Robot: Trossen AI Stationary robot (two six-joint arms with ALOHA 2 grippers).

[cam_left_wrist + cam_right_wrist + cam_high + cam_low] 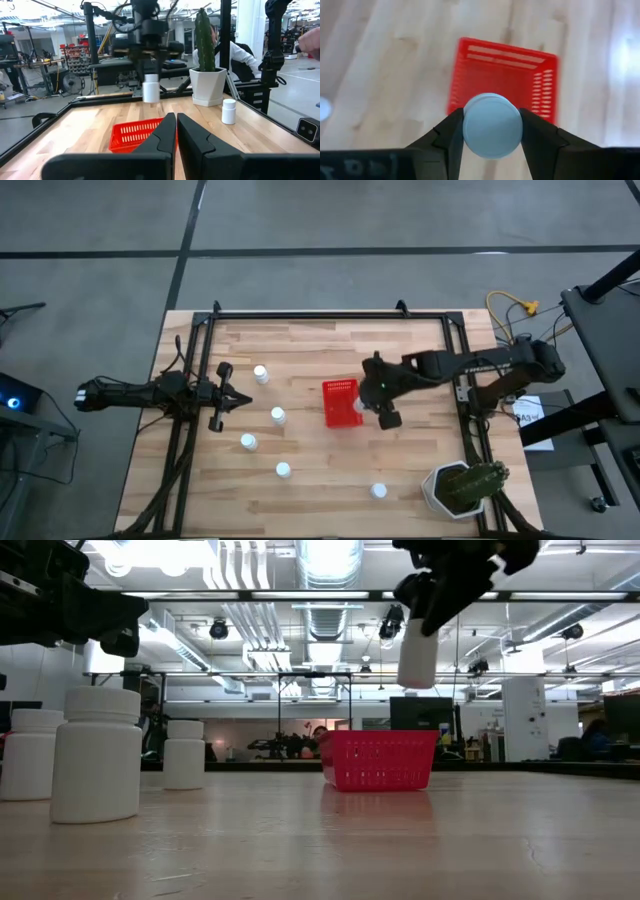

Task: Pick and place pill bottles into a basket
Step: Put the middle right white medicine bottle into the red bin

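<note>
Pill bottles (97, 753) stand on wooden table (400, 840) before workshop room.

The tabletop (320, 470) is pale, matt wood planks with visible grain. The basket (502, 75) is glossy red slotted plastic. The pill bottles (96, 755) look smooth, matt white plastic.
</note>
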